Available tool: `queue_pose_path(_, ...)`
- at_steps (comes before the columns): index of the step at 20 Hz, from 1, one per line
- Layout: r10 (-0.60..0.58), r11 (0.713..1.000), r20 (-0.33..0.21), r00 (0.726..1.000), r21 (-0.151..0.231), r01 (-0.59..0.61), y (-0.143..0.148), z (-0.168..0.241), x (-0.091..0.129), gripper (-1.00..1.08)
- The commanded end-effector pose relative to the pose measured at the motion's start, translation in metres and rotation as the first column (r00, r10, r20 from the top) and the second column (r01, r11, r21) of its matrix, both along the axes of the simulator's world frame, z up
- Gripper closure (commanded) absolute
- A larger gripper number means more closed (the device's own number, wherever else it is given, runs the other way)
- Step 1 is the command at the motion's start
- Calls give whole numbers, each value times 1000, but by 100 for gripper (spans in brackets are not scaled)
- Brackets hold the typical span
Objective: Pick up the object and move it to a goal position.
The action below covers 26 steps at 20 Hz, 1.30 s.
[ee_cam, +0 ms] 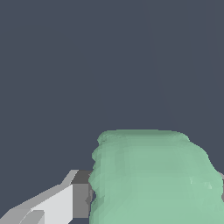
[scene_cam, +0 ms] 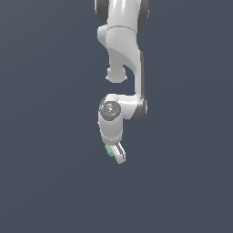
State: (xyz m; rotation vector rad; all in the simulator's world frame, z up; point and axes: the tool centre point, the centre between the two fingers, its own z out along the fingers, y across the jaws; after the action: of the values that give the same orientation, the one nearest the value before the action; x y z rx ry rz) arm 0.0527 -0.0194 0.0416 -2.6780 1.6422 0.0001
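The object (scene_cam: 109, 150) is a small mint-green block with ridged sides, held at the tip of the white arm in the exterior view. My gripper (scene_cam: 115, 154) is shut on it, and one white finger (scene_cam: 120, 155) shows beside it on the exterior view's right. In the wrist view the object (ee_cam: 153, 175) fills the space between the jaws of my gripper (ee_cam: 154, 194). A white and grey finger (ee_cam: 65, 201) presses one side of it. Only a sliver of the other finger (ee_cam: 222, 183) shows at the frame's edge. The goal position is not marked in either view.
A plain dark blue-grey background surrounds the arm (scene_cam: 123, 41) in both views. No other objects, edges or containers show.
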Motion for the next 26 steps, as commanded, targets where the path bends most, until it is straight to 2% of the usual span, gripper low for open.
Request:
queue_pose_path(1,0,1000,0,1000,0,0,0,0,0,108)
queue_pose_path(8,0,1000,1,1000,0,0,2,4,-1,108)
queue_pose_path(14,0,1000,1,1000,0,0,14,26,-5,108)
queue_pose_path(20,-1,1000,1,1000,1,1,37,68,-14,108)
queue_pose_path(26,-1,1000,0,1000,1,1,71,130,-27,108)
